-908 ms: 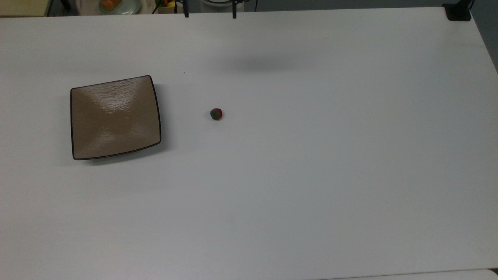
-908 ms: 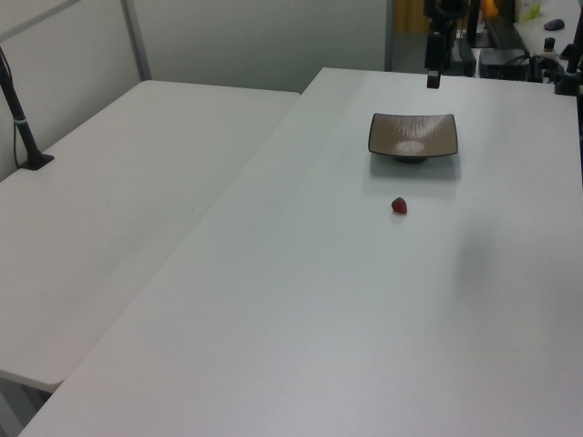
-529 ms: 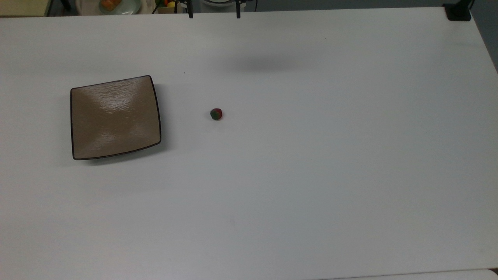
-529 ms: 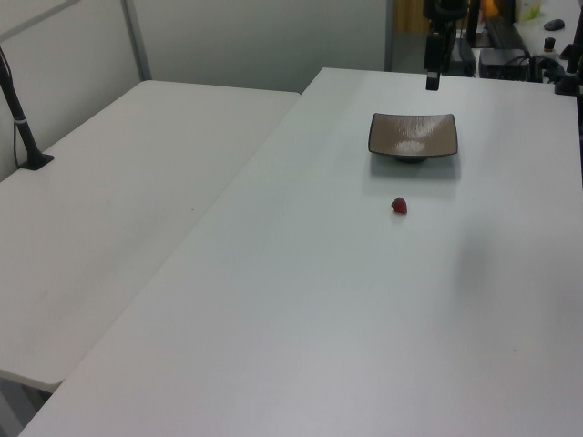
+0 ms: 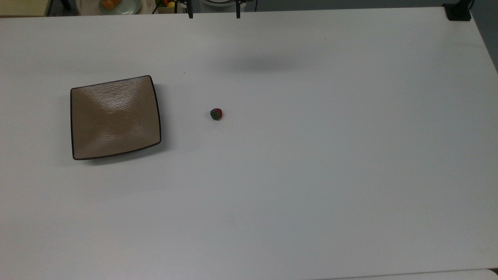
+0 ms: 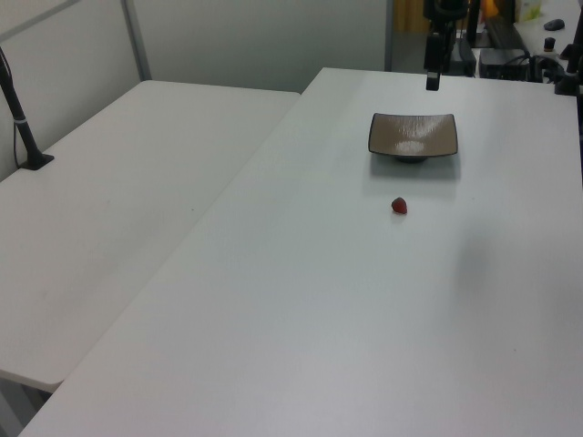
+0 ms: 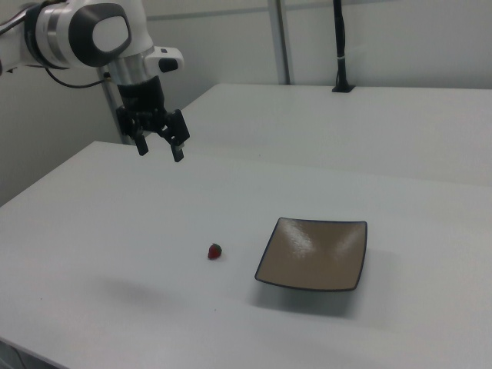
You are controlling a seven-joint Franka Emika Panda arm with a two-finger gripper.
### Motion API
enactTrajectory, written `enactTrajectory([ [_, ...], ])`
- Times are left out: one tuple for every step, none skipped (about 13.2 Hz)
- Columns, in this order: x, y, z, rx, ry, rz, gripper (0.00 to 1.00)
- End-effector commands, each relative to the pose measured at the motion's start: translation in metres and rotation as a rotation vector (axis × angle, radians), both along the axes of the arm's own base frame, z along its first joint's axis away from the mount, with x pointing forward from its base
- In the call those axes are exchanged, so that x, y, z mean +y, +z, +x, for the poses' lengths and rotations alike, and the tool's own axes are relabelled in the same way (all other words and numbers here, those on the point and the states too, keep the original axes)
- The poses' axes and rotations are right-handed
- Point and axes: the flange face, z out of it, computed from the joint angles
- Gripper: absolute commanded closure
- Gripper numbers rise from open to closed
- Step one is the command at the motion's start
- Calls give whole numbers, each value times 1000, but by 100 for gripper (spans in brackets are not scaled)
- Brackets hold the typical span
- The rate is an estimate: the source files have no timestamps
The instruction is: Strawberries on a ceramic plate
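A tiny red strawberry [image 5: 216,114] with a green cap lies on the white table, also seen in the left view [image 6: 399,206] and the right view [image 7: 215,250]. The square tan ceramic plate [image 5: 89,132] sits apart from it, to the top view's left; it stands empty [image 6: 437,132] [image 7: 338,269]. My gripper [image 7: 161,148] hangs open in the air, well above the table and left of the strawberry in the right view. Its two fingertips [image 5: 190,14] poke in at the top view's upper edge.
A second white table [image 6: 109,209] adjoins at the left view's left, with a black post [image 6: 23,118] on it. A black mount [image 5: 458,11] sits at the table's corner in the top view. Clutter [image 5: 113,4] lies beyond the far edge.
The gripper's fingertips have shifted slightly to the right along the top view's upper edge. Strawberry and plate have not moved.
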Motion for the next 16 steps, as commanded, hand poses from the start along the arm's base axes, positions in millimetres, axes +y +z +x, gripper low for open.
enactTrajectory([
  [-5, -8, 3, -10, 203, 17, 0],
  [-10, -13, 4, -3, 276, 15, 0],
  [-11, -19, 3, 9, 327, 15, 0],
  [-16, -23, 4, 18, 382, 16, 0],
  [-21, -34, 3, 41, 407, 18, 0],
  [-21, -43, 3, 48, 430, 17, 0],
  [-24, -46, 7, 36, 456, 13, 0],
  [-33, -49, 10, 31, 476, 11, 0],
  [-38, -51, 11, 35, 478, 12, 0],
  [-41, -59, 12, 46, 474, 14, 0],
  [-41, -71, 15, 42, 473, 12, 0],
  [-42, -84, 17, 24, 471, 7, 0],
  [-47, -92, 18, 15, 463, 5, 0],
  [-52, -101, 19, 12, 454, 3, 0],
  [-54, -113, 22, 12, 452, 2, 0],
  [-56, -128, 28, 7, 452, -2, 0],
])
